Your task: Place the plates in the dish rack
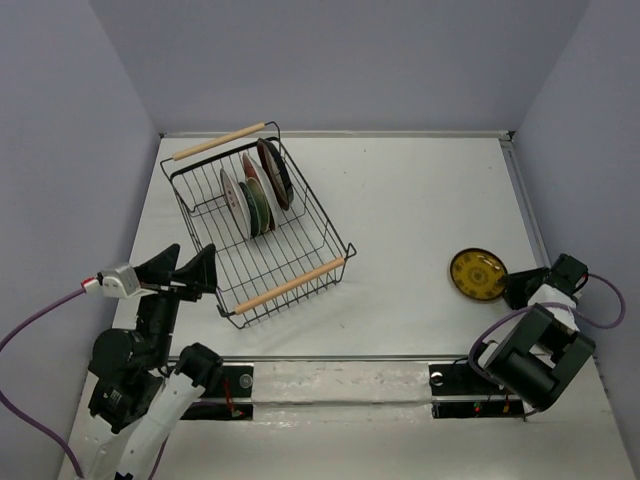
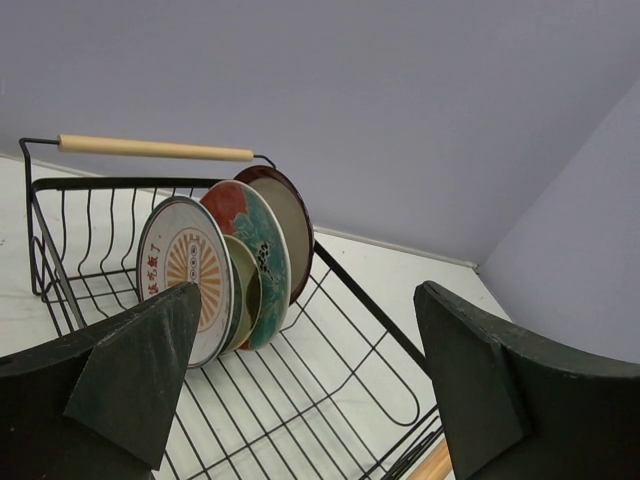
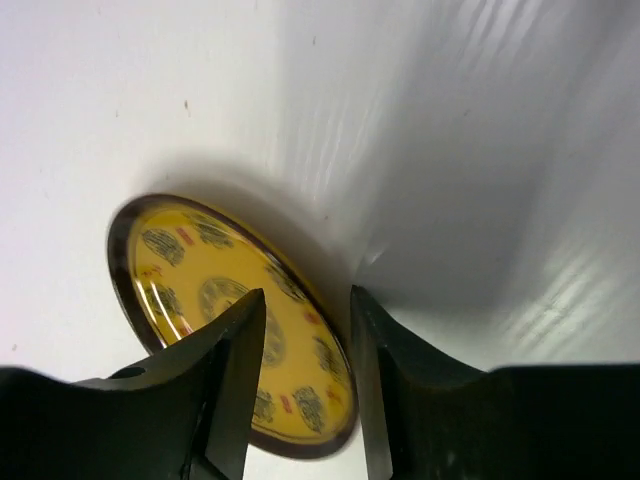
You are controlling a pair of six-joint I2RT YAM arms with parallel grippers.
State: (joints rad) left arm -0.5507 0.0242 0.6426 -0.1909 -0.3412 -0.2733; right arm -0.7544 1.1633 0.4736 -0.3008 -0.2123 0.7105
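Your right gripper (image 3: 307, 310) straddles the near rim of the yellow plate (image 3: 190, 270) lying just ahead, jaws narrowed, though whether they pinch it yet is unclear.

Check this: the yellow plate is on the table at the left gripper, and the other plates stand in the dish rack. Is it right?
Not quite. The yellow plate is at the right gripper, as the top view shows; the rest is right.

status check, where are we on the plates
Left gripper open beside dish rack. Right gripper straddling yellow plate rim, grip unclear. Four plates racked upright. No obstruction seen.
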